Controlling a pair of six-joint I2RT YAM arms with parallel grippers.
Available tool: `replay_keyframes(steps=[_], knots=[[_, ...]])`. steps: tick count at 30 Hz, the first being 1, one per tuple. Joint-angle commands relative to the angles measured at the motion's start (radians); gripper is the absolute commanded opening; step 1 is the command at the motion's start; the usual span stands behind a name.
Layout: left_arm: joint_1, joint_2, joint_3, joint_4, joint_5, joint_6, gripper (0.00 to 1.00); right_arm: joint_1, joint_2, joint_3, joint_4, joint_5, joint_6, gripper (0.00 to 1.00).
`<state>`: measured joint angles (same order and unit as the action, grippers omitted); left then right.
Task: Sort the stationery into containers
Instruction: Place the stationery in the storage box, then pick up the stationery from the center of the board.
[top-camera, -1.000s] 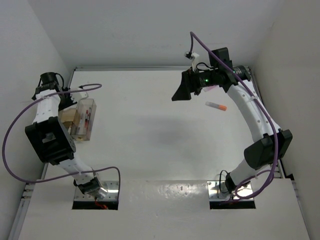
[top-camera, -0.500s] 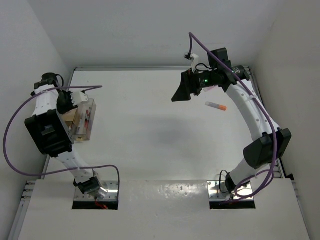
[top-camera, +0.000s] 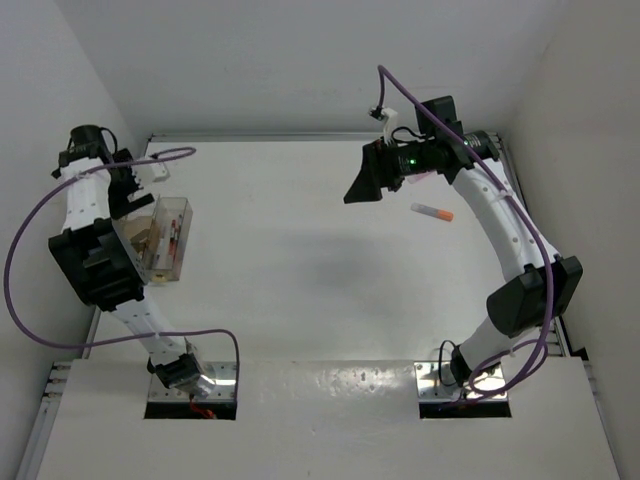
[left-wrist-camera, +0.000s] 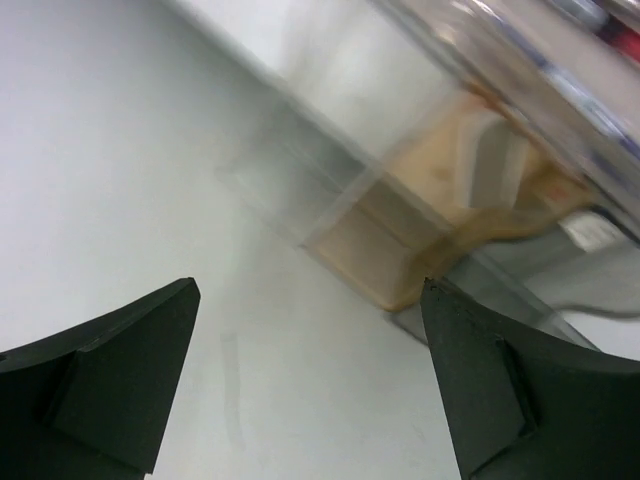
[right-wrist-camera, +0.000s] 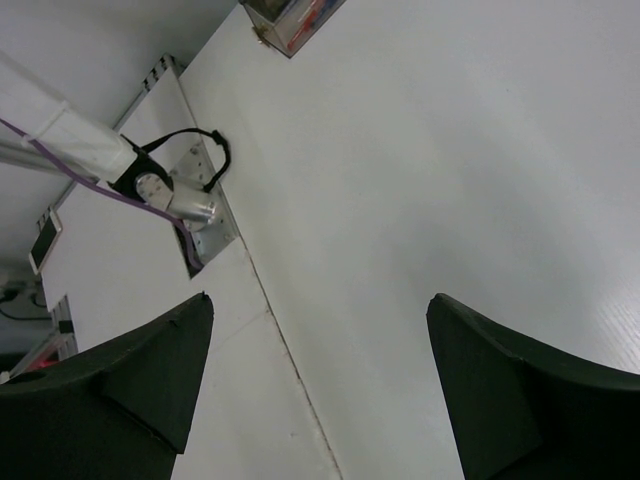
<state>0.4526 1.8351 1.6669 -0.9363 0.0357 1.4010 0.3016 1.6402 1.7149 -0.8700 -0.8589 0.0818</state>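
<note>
The containers (top-camera: 166, 238) are clear joined bins at the table's left side. In the left wrist view the containers (left-wrist-camera: 420, 230) show a tan tint, with a whitish eraser (left-wrist-camera: 495, 165) inside one and blurred red and blue pens (left-wrist-camera: 610, 30) in the bin behind. My left gripper (left-wrist-camera: 309, 290) is open over bare table just beside the bins, with nothing between its fingers; from above, the left gripper (top-camera: 133, 193) sits at the bins' far-left corner. A grey marker (top-camera: 432, 211) with an orange cap lies at the right. My right gripper (top-camera: 362, 184) hangs open and empty above the table, left of the marker.
White walls close in the table on the left, back and right. In the right wrist view the containers (right-wrist-camera: 292, 20) lie far off at the top edge, and the left arm's base plate (right-wrist-camera: 195, 215) sits at the table's near seam.
My left wrist has moved only slightly. The right arm and the marker have not moved.
</note>
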Motion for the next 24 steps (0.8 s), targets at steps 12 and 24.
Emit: replay_keyframes(steps=[12,24], knots=[[-0.04,-0.404,0.077,0.233,0.648,-0.819,1.0,-0.125,0.004,-0.106,-0.032,0.496,-0.241,0.68],[-0.373,-0.565,-0.182,0.318,0.641,-1.082,1.0,-0.246,0.26,-0.109,0.032,0.785,-0.559,0.62]])
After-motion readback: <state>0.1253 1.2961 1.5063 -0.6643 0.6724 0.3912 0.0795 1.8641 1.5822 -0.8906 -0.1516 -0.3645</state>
